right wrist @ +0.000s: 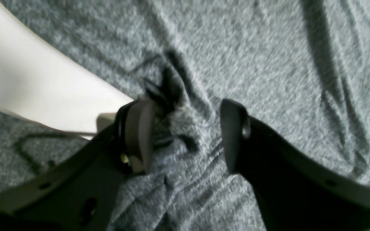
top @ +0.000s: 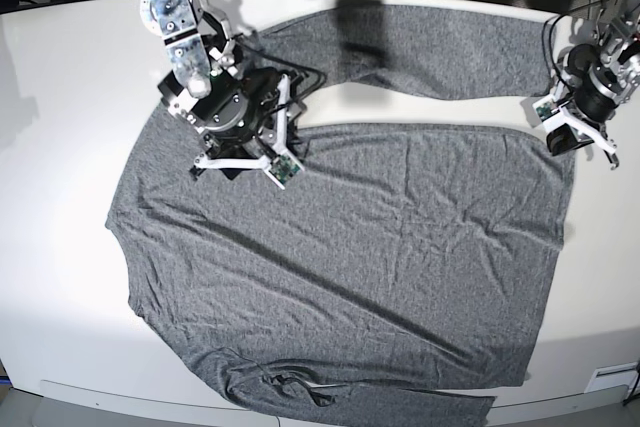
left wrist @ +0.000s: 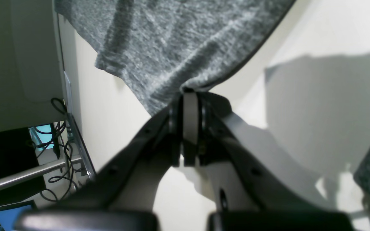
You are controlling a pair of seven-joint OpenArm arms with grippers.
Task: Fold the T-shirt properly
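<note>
Grey T-shirt [top: 350,247] spread flat on the white table [top: 60,97], lower sleeve cut off by the frame edge. Left gripper [left wrist: 189,93] pinches a hem corner; right gripper [right wrist: 185,134], jaws spread, hovers over blurred cloth.

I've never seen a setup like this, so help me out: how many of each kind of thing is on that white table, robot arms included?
Grey T-shirt: 1
Robot arms: 2, the left gripper and the right gripper
Total: 3, all on the white table
</note>
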